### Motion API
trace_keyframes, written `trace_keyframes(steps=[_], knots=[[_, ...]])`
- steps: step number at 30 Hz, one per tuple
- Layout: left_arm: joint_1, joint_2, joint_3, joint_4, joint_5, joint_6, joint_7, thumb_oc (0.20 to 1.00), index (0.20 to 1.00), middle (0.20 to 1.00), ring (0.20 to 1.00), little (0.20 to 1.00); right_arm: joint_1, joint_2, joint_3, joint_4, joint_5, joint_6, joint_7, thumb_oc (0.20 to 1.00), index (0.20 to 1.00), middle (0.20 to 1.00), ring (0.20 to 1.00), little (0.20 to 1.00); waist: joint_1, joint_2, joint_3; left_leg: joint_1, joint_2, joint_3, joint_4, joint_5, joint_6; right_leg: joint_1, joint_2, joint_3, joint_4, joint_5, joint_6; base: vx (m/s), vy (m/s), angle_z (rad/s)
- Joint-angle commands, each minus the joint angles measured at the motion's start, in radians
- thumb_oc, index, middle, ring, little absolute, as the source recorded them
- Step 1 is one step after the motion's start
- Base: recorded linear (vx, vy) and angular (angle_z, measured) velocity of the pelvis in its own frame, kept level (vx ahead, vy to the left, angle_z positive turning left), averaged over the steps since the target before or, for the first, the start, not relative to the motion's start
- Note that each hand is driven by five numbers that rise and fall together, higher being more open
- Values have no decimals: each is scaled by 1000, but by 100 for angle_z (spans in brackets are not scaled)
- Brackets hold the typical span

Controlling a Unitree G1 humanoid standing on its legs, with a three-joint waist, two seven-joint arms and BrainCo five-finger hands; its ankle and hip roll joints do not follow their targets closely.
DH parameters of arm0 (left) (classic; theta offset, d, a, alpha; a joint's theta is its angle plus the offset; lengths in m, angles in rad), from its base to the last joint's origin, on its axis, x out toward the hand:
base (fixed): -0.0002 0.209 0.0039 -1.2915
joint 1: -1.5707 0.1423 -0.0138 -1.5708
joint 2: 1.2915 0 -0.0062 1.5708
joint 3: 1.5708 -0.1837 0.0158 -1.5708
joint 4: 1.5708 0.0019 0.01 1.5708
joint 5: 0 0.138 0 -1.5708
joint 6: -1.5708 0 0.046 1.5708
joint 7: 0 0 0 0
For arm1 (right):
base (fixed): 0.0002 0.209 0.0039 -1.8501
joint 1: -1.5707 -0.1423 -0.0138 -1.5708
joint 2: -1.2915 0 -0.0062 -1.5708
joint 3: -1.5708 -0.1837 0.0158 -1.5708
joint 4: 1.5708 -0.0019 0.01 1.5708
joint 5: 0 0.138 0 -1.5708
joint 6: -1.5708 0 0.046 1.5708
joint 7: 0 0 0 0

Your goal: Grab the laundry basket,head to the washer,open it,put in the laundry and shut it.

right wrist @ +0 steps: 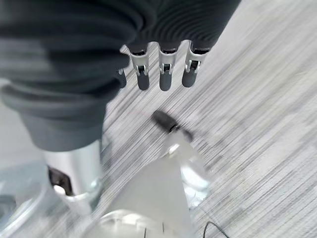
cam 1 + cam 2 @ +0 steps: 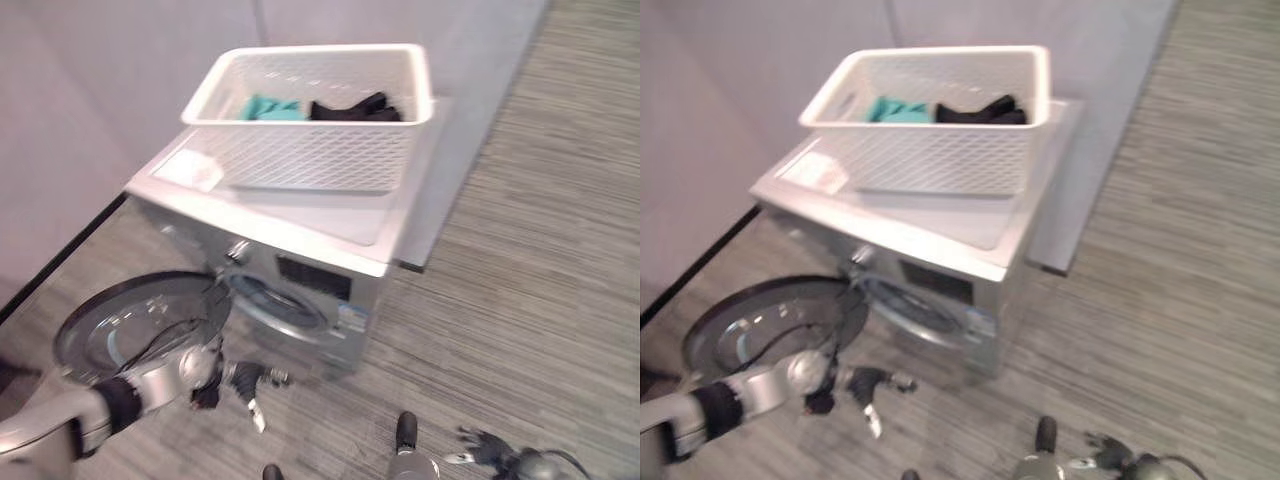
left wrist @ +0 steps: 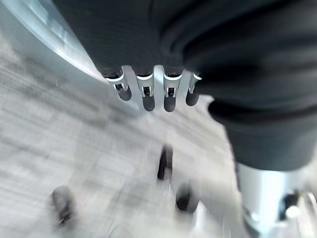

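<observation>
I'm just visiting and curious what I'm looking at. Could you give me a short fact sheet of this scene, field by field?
Washer: silver front-loader against a grey wall
Washer door: round door swung wide open
Laundry basket: white lattice basket sitting on top of the washer
Laundry: teal cloth and black cloth inside the basket, not yet loaded
Left hand: low in front of the open door, fingers relaxed, holding nothing
Right hand: low over the striped floor, open and empty

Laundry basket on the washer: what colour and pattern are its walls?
White laundry basket, walls in a diamond lattice; clearest in the left eye view.
</observation>
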Motion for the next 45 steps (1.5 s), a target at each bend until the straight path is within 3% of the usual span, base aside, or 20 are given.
trace_keyframes(steps=[1, 5, 8, 11, 13, 14, 18, 19, 20, 21, 22, 23, 24, 27, 28, 30, 31, 32, 37, 45], knots=[[101, 92, 89, 19, 175, -17, 75, 1000, 1000, 1000, 1000, 1000, -72, 129, -38, -88, 13, -38, 12, 1000, 1000, 1000, 1000, 1000, 58, -86, 112, 25, 64, 25, 68, -33, -23, -169, -86, 163, 198, -107, 84, -28, -93, -16], [115, 108, 201, 205, 395, -1, 110, 1000, 1000, 1000, 1000, 1000, 66, 83, -67, -188, -17, -25, 64, 1000, 1000, 1000, 1000, 1000, 35, -123, 151, 74, 142, 29, 211, -67, -9, -141, 32, 274, 295, -237, 52, 118, -148, -9], [87, 158, 273, 306, 500, 21, 140, 1000, 1000, 1000, 1000, 1000, 74, 70, -83, -178, -6, -18, 68, 1000, 1000, 1000, 1000, 1000, 62, -180, 198, -50, 172, -87, 439, 31, -10, -121, 103, 275, 303, -235, -10, -29, -224, -21], [104, 204, 309, 354, 573, 27, 121, 1000, 1000, 1000, 1000, 1000, 77, 98, -111, -140, -45, -10, 50, 1000, 1000, 1000, 1000, 1000, 55, -197, 181, -54, 249, -136, 290, 28, -8, -54, 96, 285, 294, -279, 11, 165, 140, -1], [107, 224, 323, 363, 610, 16, 158, 1000, 1000, 1000, 1000, 1000, 67, 112, -163, -111, -40, -24, 29, 1000, 1000, 1000, 1000, 1000, 72, -178, 187, -69, 277, -121, 156, 98, -16, -5, 79, 319, 295, -306, 28, 264, 460, 23], [91, 225, 321, 357, 630, 10, 192, 1000, 1000, 1000, 1000, 1000, 79, 116, -204, -116, -26, -35, 17, 1000, 1000, 1000, 1000, 1000, 78, -163, 195, -82, 262, -111, 121, 114, -19, 19, 59, 336, 298, -316, 33, 216, 536, 32], [44, 175, 363, 334, 675, 25, 367, 1000, 1000, 1000, 1000, 1000, 71, 157, -264, -108, -8, -60, -24, 1000, 1000, 1000, 1000, 1000, 80, -125, 198, -99, 188, -95, 179, 46, -32, 33, -30, 368, 279, -280, 64, 128, 416, -24], [39, 157, 386, 330, 682, 22, 411, 1000, 1000, 1000, 1000, 1000, 61, 164, -272, -115, -1, -64, -38, 1000, 1000, 1000, 1000, 1000, 76, -127, 196, -129, 143, -111, 247, -1, -27, 44, -61, 384, 248, -246, 75, 201, 650, -43], [47, 150, 410, 316, 700, 20, 460, 1000, 1000, 1000, 1000, 1000, 70, 176, -301, -160, 4, -72, -61, 1000, 1000, 1000, 1000, 1000, 75, -129, 193, -155, 71, -104, 323, -73, -12, 69, -134, 401, 185, -179, 91, 208, 772, -30], [89, 143, 441, 284, 688, 31, 466, 1000, 1000, 1000, 1000, 1000, 59, 181, -320, -173, 12, -72, -76, 1000, 1000, 1000, 1000, 1000, 74, -133, 191, -157, 21, -75, 354, -119, 25, 39, -175, 423, 185, -82, 77, 168, 839, -18], [148, 157, 491, 236, 654, 38, 459, 1000, 1000, 1000, 1000, 1000, 17, 182, -322, -138, 12, -66, -90, 1000, 1000, 1000, 1000, 1000, 99, -132, 202, -127, 20, -10, 348, -139, 49, -5, -203, 323, 201, 6, 67, 55, 535, -68], [148, 157, 491, 236, 654, 38, 459, 1000, 1000, 1000, 1000, 1000, 17, 182, -322, -138, 12, -66, -90, 1000, 1000, 1000, 1000, 1000, 99, -132, 202, -127, 20, -10, 348, -139, 49, -5, -203, 323, 201, 6, 67, 27, 451, -127], [196, 175, 520, 170, 643, 41, 437, 1000, 1000, 1000, 1000, 1000, 7, 188, -320, -138, -5, -53, -86, 1000, 1000, 1000, 1000, 1000, 115, -112, 198, -88, 15, 45, 304, -133, 69, 5, -209, 164, 216, -39, 58, 56, 338, -158], [238, 209, 597, 185, 589, 46, 417, 1000, 1000, 1000, 1000, 1000, 29, 187, -335, -163, 13, -49, -72, 1000, 1000, 1000, 1000, 1000, 106, -105, 198, -37, -43, 85, 235, -110, 107, 0, -82, 198, 285, -149, 37, 113, 417, -90], [221, 201, 613, 287, 557, 51, 400, 1000, 1000, 1000, 1000, 1000, 41, 183, -331, -163, 18, -50, -50, 1000, 1000, 1000, 1000, 1000, 97, -103, 185, -10, -76, 101, 195, -101, 122, 4, -11, 214, 308, -201, 24, 141, 334, -49], [244, 197, 633, 365, 553, 56, 361, 1000, 1000, 1000, 1000, 1000, 64, 170, -336, -166, 18, -47, -28, 1000, 1000, 1000, 1000, 1000, 96, -101, 165, 30, -94, 101, 169, -126, 121, 37, 27, 219, 301, -242, 22, 172, 186, -12], [244, 197, 633, 366, 553, 56, 361, 1000, 1000, 1000, 1000, 1000, 64, 169, -336, -167, 18, -46, -27, 1000, 1000, 1000, 1000, 1000, 96, -105, 168, 19, -95, 113, 170, -103, 127, 30, 25, 212, 293, -220, 12, 102, 84, -15], [267, 205, 663, 446, 561, 64, 324, 1000, 1000, 1000, 1000, 1000, 69, 157, -338, -167, 9, -41, -5, 1000, 1000, 1000, 1000, 1000, 87, -107, 145, 40, -103, 125, 150, -132, 120, 46, 27, 215, 244, -212, 37, 52, 49, -29], [274, 270, 772, 500, 536, 70, 345, 1000, 1000, 1000, 1000, 1000, 81, 135, -359, -183, -35, -34, -7, 1000, 1000, 1000, 1000, 1000, 87, -129, 102, 40, -99, 171, 109, -121, 116, 49, 24, 237, 147, -135, 62, 76, 11, -27], [273, 291, 950, 505, 373, 64, 437, 1000, 1000, 1000, 1000, 1000, 19, 76, -590, -143, 29, -63, -133, 1000, 1000, 1000, 1000, 1000, 73, -171, 101, 29, -129, 186, 79, -102, 132, 21, -12, 237, 139, -78, 75, -1, 32, -16]])
